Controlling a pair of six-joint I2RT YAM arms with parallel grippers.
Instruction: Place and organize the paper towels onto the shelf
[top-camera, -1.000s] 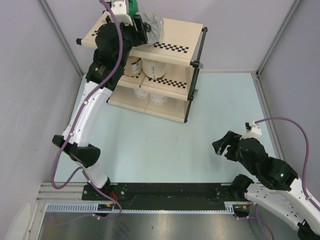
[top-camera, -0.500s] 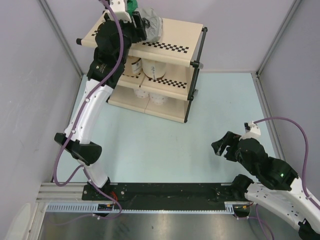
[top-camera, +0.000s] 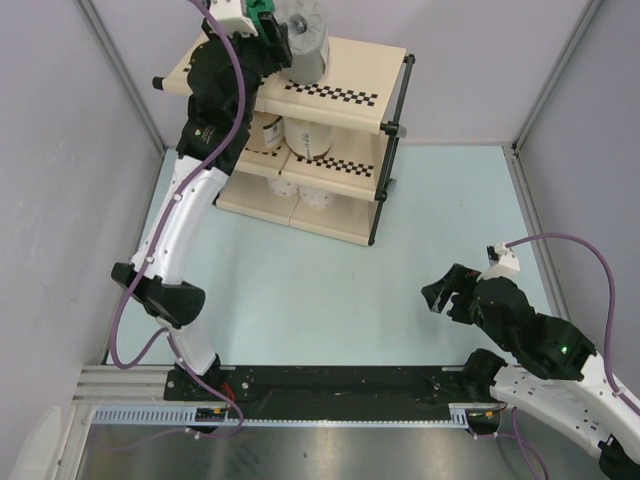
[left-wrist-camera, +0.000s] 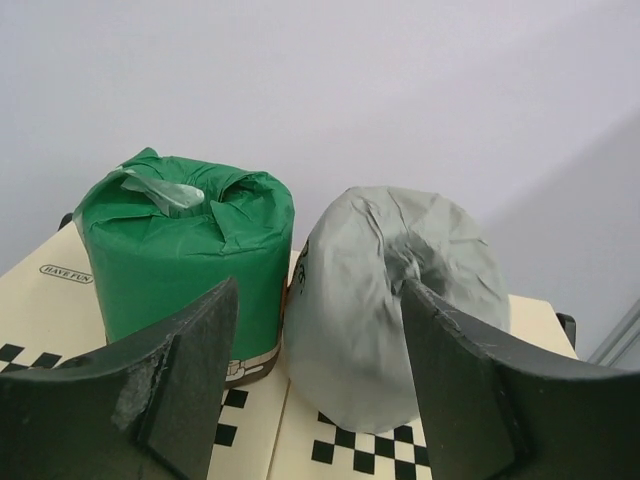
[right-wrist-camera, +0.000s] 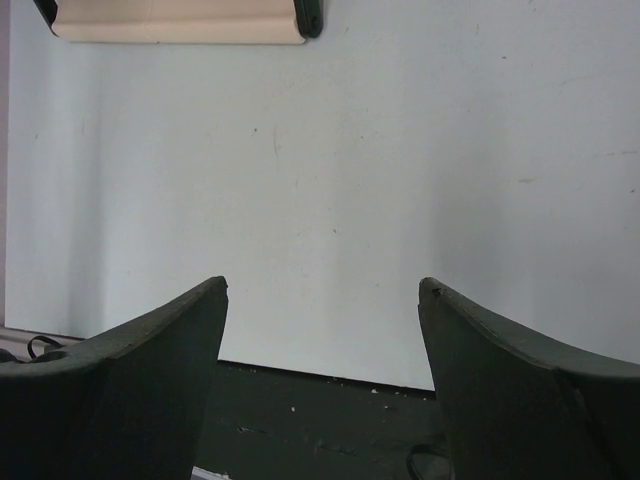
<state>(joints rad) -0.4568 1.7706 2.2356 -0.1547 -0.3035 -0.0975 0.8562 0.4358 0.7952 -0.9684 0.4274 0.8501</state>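
Left wrist view puts us right behind the left gripper (left-wrist-camera: 318, 300): its two dark fingers (left-wrist-camera: 180, 370) stand wide apart and grip nothing. The grey roll (left-wrist-camera: 390, 280) sits just beyond the tips, in line with the gap. We cannot tell whether the right-hand finger brushes its side.

A second ago, from the top external view, that grey roll lay tipped over against the gripper with its crumpled side showing. Now it stands on end on the top tier of the shelf (top-camera: 350, 70), with the centre hole facing up, and the left gripper (top-camera: 278, 38) has drawn slightly back toward the rear left corner. The right gripper (top-camera: 440, 297) has not shifted. It hangs low over the pale blue table (top-camera: 320, 270) with its jaws spread and only bare surface between them.

We see the grey roll as a short fat cylinder in wrinkled grey wrap that puckers into the hollow of its end face. That face is turned up and a little toward the wrist camera. Just beside it, on its left in the wrist view, stands the green roll (left-wrist-camera: 185, 255), upright, its wrap gathered and taped on top.

Under the top tier's chequered strip (top-camera: 330, 93), two pale rolls (top-camera: 310, 135) sit on the middle tier and two more rolls (top-camera: 318, 197) on the bottom tier.
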